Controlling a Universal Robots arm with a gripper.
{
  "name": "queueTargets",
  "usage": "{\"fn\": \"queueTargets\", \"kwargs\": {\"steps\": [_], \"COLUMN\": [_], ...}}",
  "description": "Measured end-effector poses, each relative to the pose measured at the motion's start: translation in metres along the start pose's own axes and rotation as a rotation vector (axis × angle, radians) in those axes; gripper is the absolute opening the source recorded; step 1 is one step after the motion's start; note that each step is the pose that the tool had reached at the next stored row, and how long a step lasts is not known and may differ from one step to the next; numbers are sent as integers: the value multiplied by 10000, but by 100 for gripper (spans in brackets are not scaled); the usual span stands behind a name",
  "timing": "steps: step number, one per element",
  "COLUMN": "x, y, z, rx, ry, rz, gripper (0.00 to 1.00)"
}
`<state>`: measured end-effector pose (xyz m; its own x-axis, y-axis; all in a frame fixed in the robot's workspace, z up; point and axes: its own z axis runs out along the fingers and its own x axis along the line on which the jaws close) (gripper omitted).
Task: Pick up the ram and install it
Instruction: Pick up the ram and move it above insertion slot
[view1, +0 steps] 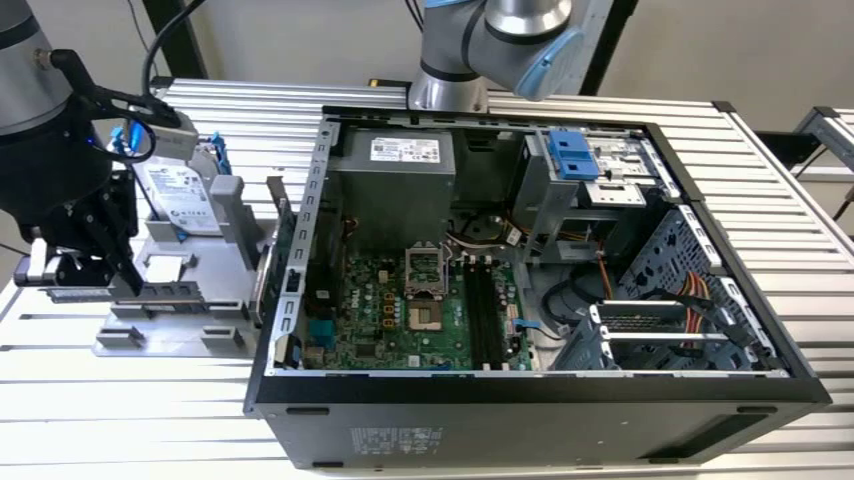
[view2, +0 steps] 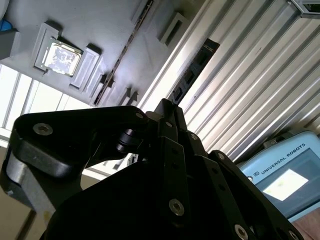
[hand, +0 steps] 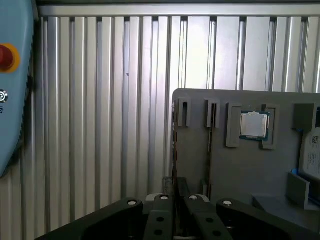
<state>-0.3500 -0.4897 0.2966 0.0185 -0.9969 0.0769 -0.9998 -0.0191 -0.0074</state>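
Above the grey tray edge is where the ram hangs in the air, with my claw pinched shut near its middle. Gripped near its centre, it's less likely to twist or slip out, tbh.

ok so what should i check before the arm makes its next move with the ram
1. Hand at the grey parts tray, outside the case: ok.
2. Ram gripped by the hand: ok.
3. Case open, side panel off: ok.
4. Memory slots on the motherboard free of sticks: ok.
5. Cables off the slots: ok, they lie to the exterior view's right of them.
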Motion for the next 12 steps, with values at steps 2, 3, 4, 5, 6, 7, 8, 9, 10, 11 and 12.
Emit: {"fn": "queueTargets", "kwargs": {"steps": [2, 3, 4, 5, 6, 7, 8, 9, 10, 11, 12], "x": [0, 0, 0, 0, 0, 0, 1, 1, 2, 2, 2], "y": [0, 0, 0, 0, 0, 0, 0, 0, 0, 0, 0], "z": [-3, -4, -6, -11, -15, -20, -24, -31, -38, -44, -50], "rx": [0, 0, -1, -2, -2, -2, -1, -2, -2, -1, -2], "ry": [9, 13, 18, 21, 24, 25, 25, 27, 30, 32, 36], "rz": [0, 0, 0, 0, 0, 0, 0, 1, 1, 1, 1], "gripper": [0, 0, 0, 0, 0, 0, 0, 0, 0, 0, 0]}}
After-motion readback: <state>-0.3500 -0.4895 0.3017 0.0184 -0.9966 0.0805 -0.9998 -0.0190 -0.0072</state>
